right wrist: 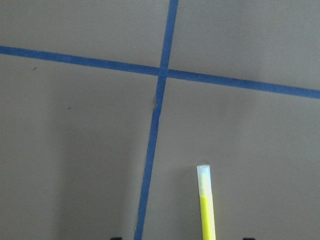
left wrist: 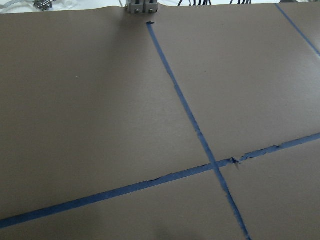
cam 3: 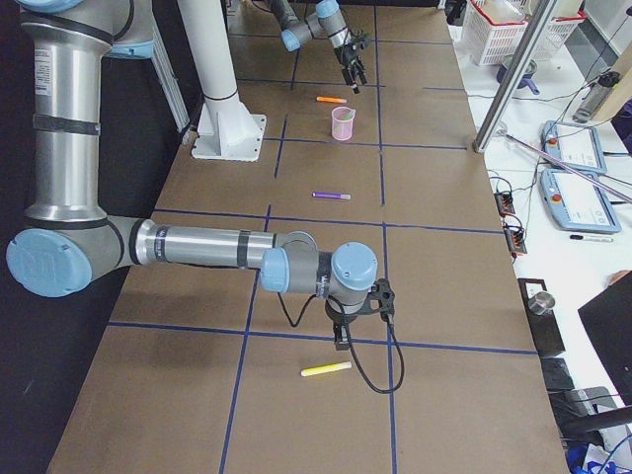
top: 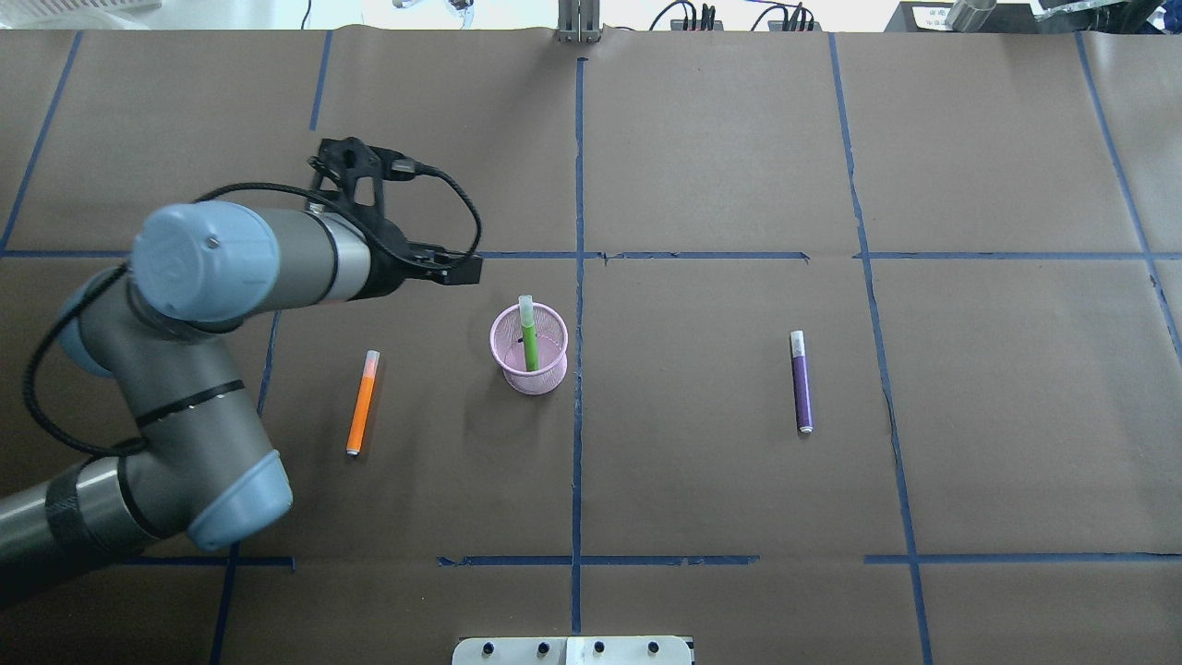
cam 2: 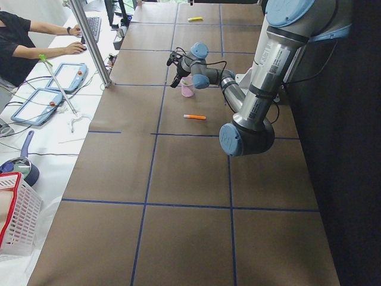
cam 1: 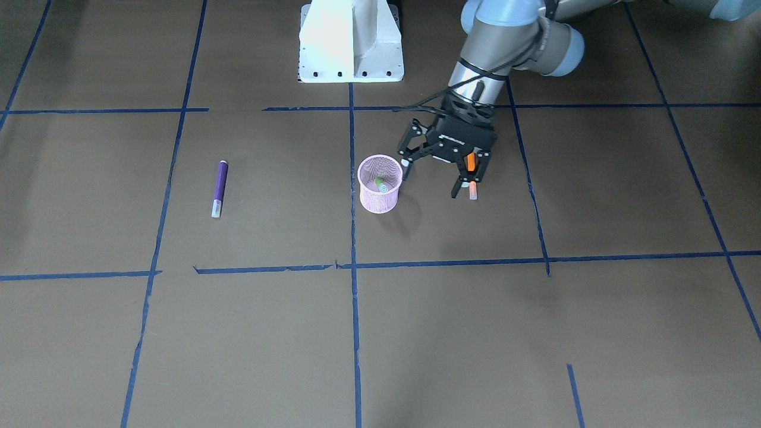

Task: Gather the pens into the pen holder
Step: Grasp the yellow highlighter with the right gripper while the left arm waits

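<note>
The pink mesh pen holder (cam 1: 380,199) (top: 529,362) stands mid-table with a green pen (top: 528,331) upright in it. An orange pen (top: 362,404) lies flat on the table to its left in the overhead view. A purple pen (top: 801,381) (cam 1: 219,188) lies to its right. My left gripper (cam 1: 430,178) hovers open and empty beside the holder's rim. In the front view one of its fingers partly covers the orange pen (cam 1: 471,163). A yellow pen (right wrist: 206,205) (cam 3: 326,370) lies just below my right gripper (cam 3: 341,341), whose fingertips sit wide apart, open.
The white robot base (cam 1: 351,41) stands at the table's robot side. Blue tape lines (top: 577,416) grid the brown table cover. A person's arm (cam 2: 53,27), tablets (cam 2: 36,104) and a white basket (cam 2: 15,220) are on a side bench.
</note>
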You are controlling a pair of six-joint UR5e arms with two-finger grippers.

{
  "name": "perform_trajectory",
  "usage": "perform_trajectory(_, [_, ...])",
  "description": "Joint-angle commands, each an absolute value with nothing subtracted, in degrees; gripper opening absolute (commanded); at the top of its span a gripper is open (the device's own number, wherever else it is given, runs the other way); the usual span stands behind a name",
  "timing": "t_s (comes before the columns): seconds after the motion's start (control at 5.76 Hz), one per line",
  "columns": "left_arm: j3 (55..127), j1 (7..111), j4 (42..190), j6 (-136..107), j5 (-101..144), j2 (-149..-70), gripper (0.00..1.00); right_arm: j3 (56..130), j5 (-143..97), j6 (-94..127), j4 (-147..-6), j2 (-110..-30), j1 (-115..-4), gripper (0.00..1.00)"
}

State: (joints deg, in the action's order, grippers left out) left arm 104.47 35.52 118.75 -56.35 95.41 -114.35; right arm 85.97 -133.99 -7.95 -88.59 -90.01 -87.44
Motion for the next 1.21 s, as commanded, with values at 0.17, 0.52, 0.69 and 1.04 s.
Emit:
perform_trajectory(0.17, [106.0,37.53,118.65,-57.04,97.82,-110.75,1.0,70.51,-131.84,-12.74,-88.85,-82.45,-81.69,0.85])
perform_trajectory(0.52, [105.56,38.14,118.65,-59.76,97.74,-110.13,1.0,67.95,-131.4,-15.27,-88.6,-82.35,-80.95,0.84])
perform_trajectory(0.69, [105.56,38.67,118.74,-59.77,97.73,-110.21,1.0,65.07,-131.22,-18.95,-88.59,-82.18,-80.95,0.84])
perform_trajectory(1.04, [105.99,38.76,118.83,-60.37,97.74,-110.13,1.0,64.69,-131.57,-18.28,-88.95,-82.26,-80.86,0.81])
